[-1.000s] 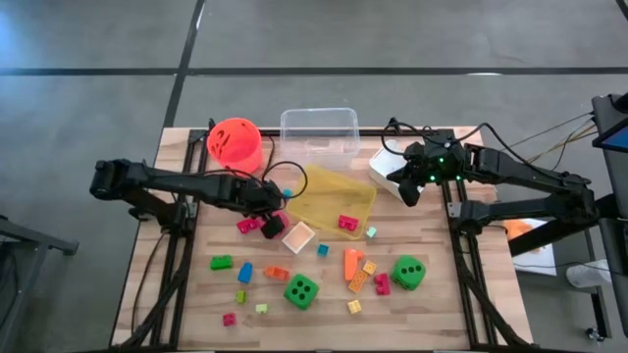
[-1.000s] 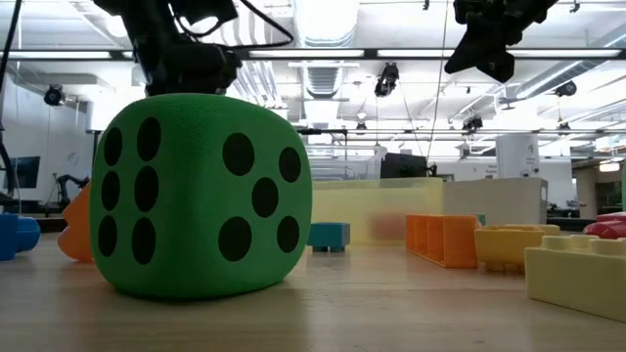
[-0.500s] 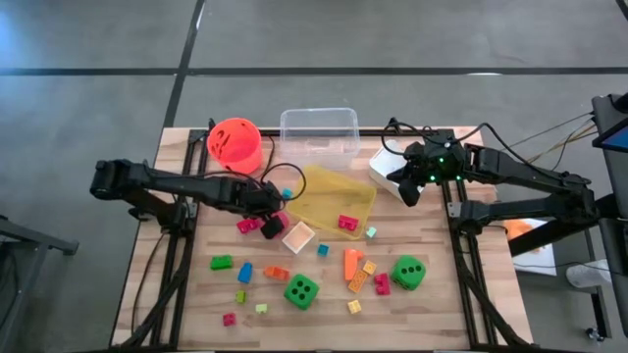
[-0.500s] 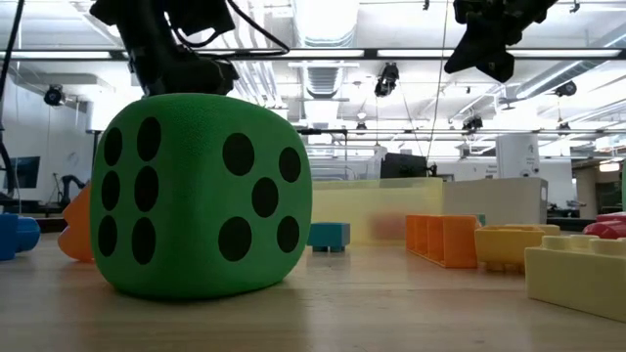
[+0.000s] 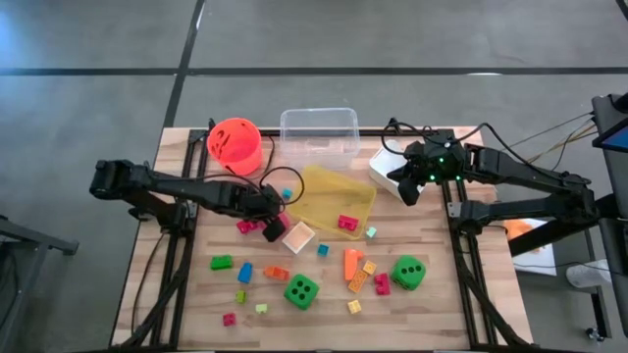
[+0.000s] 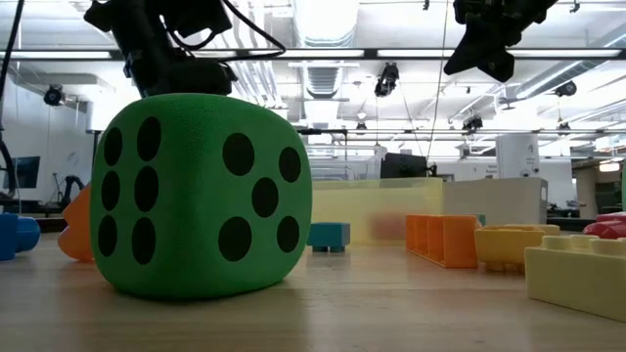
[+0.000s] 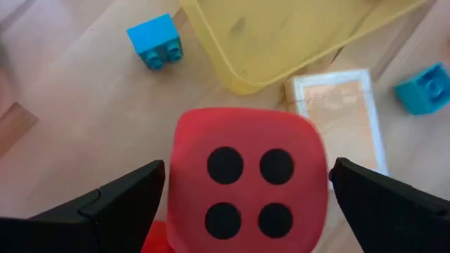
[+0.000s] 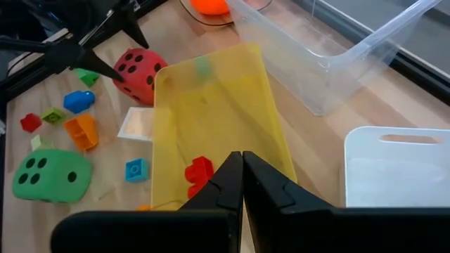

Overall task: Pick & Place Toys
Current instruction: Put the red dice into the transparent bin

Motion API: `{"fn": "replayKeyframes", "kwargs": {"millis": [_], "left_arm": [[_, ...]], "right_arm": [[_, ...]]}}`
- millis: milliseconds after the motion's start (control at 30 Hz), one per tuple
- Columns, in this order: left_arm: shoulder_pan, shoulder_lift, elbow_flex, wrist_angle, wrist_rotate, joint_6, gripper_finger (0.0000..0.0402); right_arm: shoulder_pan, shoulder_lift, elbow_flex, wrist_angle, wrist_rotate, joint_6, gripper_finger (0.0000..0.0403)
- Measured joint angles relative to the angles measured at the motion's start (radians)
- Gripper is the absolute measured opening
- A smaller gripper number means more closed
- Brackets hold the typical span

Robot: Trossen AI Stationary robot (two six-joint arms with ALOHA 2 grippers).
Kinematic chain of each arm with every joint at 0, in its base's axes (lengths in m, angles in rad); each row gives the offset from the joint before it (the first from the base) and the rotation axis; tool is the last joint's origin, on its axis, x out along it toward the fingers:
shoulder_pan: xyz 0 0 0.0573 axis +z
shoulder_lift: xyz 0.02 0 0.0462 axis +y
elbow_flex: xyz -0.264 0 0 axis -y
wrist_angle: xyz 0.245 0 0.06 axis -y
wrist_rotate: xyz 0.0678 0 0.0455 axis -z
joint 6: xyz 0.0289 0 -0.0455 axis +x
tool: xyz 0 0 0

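Tabletop unchanged; left pincer [image 7: 246,193] still astride red die [image 7: 249,183].

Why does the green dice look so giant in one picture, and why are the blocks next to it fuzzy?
In the low view, the green dotted dice sits right by the camera, so it looks huge; the orange block behind it is out of focus. In the high view, that dice looks small.

Left gripper shifts a little over the red dice

Compared with one second ago, the left gripper [image 5: 272,225] sits slightly lower, its wide-open fingers on both sides of the red dice [image 7: 249,192]. In the low view the arm moves slightly down above the green dice [image 6: 201,196].
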Motion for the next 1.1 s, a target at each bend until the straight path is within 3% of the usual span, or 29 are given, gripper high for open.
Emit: {"fn": "replayKeyframes", "kwargs": {"millis": [433,667,1100], "left_arm": [[0.002,0.0,0.0,-0.004,-0.001,-0.021,0.0398],[0.002,0.0,0.001,-0.02,-0.052,-0.126,0.04],[-0.003,0.0,0.01,-0.025,-0.026,-0.028,0.04]], "right_arm": [[0.0,0.0,0.0,0.0,-0.002,0.006,0.0008],[0.0,0.0,0.0,0.0,-0.003,0.008,0.0009],[0.0,0.0,0.0,0.0,-0.003,0.008,0.0008]]}}
